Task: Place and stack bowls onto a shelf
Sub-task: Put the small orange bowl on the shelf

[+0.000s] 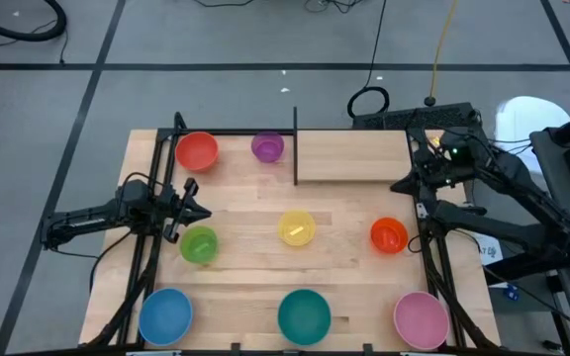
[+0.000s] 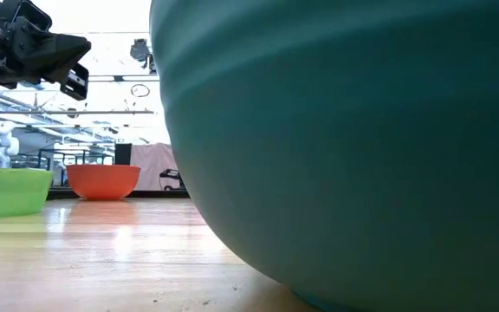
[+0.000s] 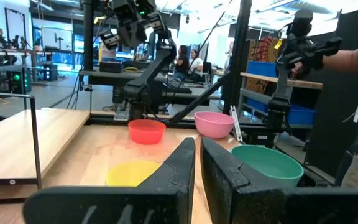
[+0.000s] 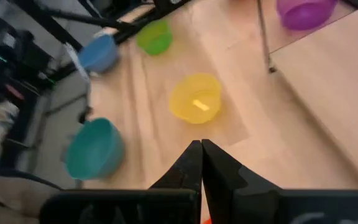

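Standing empty at the table's far edge, right of centre in the high view: the shelf (image 1: 354,156), a light-wood board with its tall black post (image 1: 295,146) at the left end; no bowl rests on it yet. Bowls, eight, all separate on the tabletop (image 1: 245,213): red-orange bowl (image 1: 196,151) and purple bowl (image 1: 267,147) in the far row left of the post; green bowl (image 1: 199,244), yellow bowl (image 1: 297,227) and orange bowl (image 1: 389,234) in the middle row; blue bowl (image 1: 165,314), teal bowl (image 1: 304,315) and pink bowl (image 1: 421,318) along the near edge. Left gripper (image 1: 194,206): raised just beside the green bowl, on its far side, fingers nearly together with a thin gap, holding nothing. Right gripper (image 1: 413,184): fingers pressed together, empty, poised by the shelf's right end, with the orange bowl nearest. Handling note, as judgement: the step in hand appears to be a first pick, most likely the orange bowl. The fingers need to spread before descending, straddle one wall of the rim rather than the whole bowl, and close squarely so the light plastic does not skid. Larger bowls are best shelved first, smaller ones nested inside.
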Available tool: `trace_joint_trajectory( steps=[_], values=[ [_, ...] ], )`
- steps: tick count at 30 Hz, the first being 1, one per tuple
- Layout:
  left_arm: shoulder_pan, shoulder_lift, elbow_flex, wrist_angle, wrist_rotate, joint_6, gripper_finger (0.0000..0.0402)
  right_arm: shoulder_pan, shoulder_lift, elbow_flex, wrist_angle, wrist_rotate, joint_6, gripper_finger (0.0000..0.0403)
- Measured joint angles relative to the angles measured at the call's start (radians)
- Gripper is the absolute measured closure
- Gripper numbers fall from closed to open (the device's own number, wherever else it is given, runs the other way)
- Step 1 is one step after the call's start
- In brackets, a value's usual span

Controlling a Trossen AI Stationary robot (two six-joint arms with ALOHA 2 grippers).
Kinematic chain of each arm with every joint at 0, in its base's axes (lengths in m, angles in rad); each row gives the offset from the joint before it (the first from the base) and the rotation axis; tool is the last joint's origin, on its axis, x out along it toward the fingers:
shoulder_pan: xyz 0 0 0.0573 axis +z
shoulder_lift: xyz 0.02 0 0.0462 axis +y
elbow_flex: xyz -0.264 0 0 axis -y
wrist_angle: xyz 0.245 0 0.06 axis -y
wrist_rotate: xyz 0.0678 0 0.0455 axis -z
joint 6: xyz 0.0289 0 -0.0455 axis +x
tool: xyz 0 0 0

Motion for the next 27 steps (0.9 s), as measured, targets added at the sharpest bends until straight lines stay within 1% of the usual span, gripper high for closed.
trace_joint_trajectory(
  steps=[4, 7, 15, 18, 22, 27],
  values=[
    [0.000, 0.000, 0.000, 0.000, 0.000, 0.000, 0.0371, 0.000, 0.017, -0.019, 0.018, 0.003, 0.046, 0.0401],
    [0.000, 0.000, 0.000, 0.000, 0.000, -0.001, 0.0371, 0.000, 0.027, -0.032, 0.019, 0.004, 0.052, 0.0388],
    [0.000, 0.000, 0.000, 0.000, 0.000, -0.002, 0.0371, 0.000, 0.060, -0.102, 0.015, 0.003, 0.069, 0.0308],
    [0.000, 0.000, 0.000, 0.000, 0.000, -0.003, 0.0371, 0.012, 0.071, -0.129, 0.014, 0.001, 0.032, 0.0287],
    [0.000, 0.000, 0.000, 0.000, 0.001, -0.003, 0.0371, 0.038, 0.096, -0.163, 0.010, 0.004, -0.019, 0.0281],
    [0.000, 0.000, 0.000, 0.000, 0.001, -0.003, 0.0371, 0.083, 0.158, -0.205, -0.008, 0.009, -0.074, 0.0286]
  ],
)
